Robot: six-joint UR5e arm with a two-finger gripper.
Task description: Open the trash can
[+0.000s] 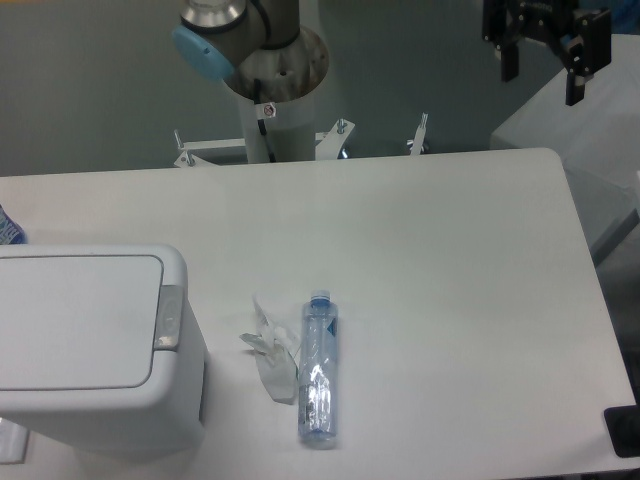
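Observation:
The trash can [90, 345] is a large white boxy bin at the front left of the table. Its flat lid [75, 320] lies closed, and a small grey latch strip [168, 318] sits on its right rim. My gripper [542, 72] hangs high at the top right, beyond the table's far right corner and far from the bin. Its two dark fingers [575, 75] stand apart with nothing between them, so it is open and empty.
A clear plastic bottle with a blue cap [319, 368] lies on the table right of the bin. A crumpled clear wrapper [272, 350] lies between them. The arm's base [270, 70] stands behind the far edge. A blue item [8, 228] peeks in at the left edge.

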